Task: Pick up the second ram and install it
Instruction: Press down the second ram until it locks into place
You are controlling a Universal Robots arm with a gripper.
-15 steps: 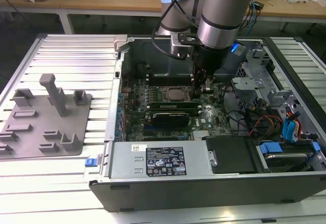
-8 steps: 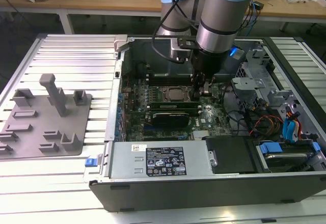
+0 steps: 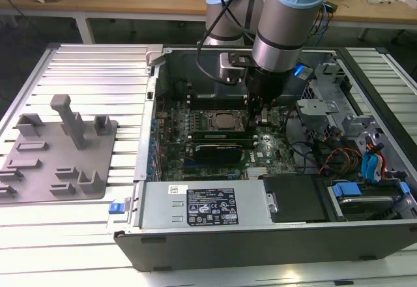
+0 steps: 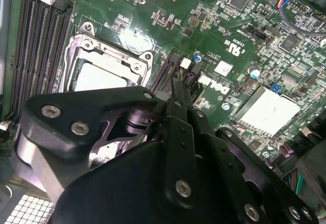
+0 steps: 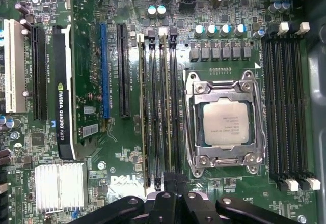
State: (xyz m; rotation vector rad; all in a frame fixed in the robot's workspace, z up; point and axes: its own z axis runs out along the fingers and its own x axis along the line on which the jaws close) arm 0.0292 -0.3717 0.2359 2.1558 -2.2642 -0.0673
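Computer case (image 3: 195, 248): is being seen lying open on the slatted table (image 3: 91, 72), with the motherboard (image 3: 215, 163) held inside.
Motherboard: a CPU socket (image 5: 226, 123), a black graphics card (image 5: 62, 91) and memory slots are being carried.
Second ram (image 5: 164, 107): is being seated edge-on in the slot bank beside the socket.
Gripper (image 5: 172, 183): fingers are being pressed together at the stick's end.

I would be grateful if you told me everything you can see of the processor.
The processor is a flat square with a dull silver metal lid bearing faint print. It lies level in its socket, held down by a shiny steel frame with screws at the corners. It sits on the green board between two banks of black memory slots.
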